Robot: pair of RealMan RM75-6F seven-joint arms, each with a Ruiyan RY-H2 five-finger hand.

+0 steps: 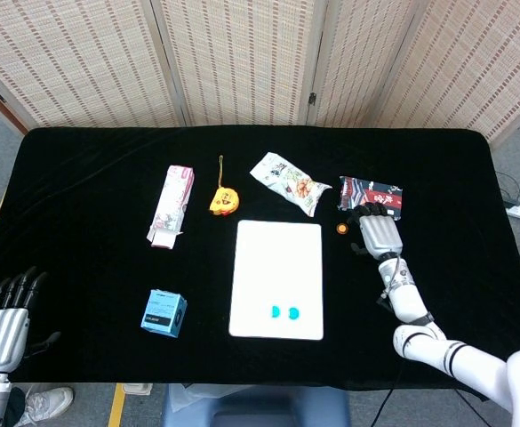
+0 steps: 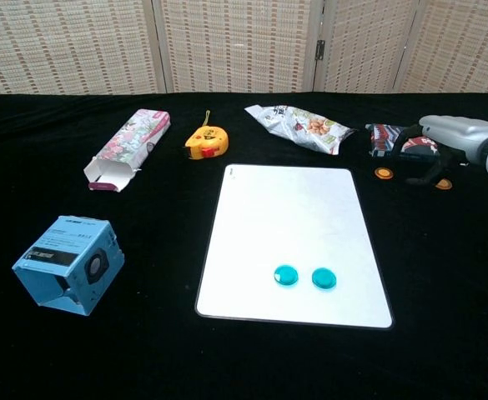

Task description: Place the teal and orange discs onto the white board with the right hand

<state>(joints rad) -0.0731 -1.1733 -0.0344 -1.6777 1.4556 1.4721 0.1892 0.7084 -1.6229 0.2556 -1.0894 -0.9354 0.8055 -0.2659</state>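
no lettering is showing clearly enough to read; print on the blue box (image 2: pixel 67 263) and snack packets (image 2: pixel 299 126) is blurring out.

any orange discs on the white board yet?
No: only two teal discs lie on the white board; an orange disc sits beside it.

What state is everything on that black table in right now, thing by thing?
teal discs: both flat on the white board.
orange discs: both on the cloth, off the board.
right hand: over the far orange disc, grip unclear.
left hand: off to the side, holding nothing.
pink carton: lying down, end flap open.
tape measure: retracted.
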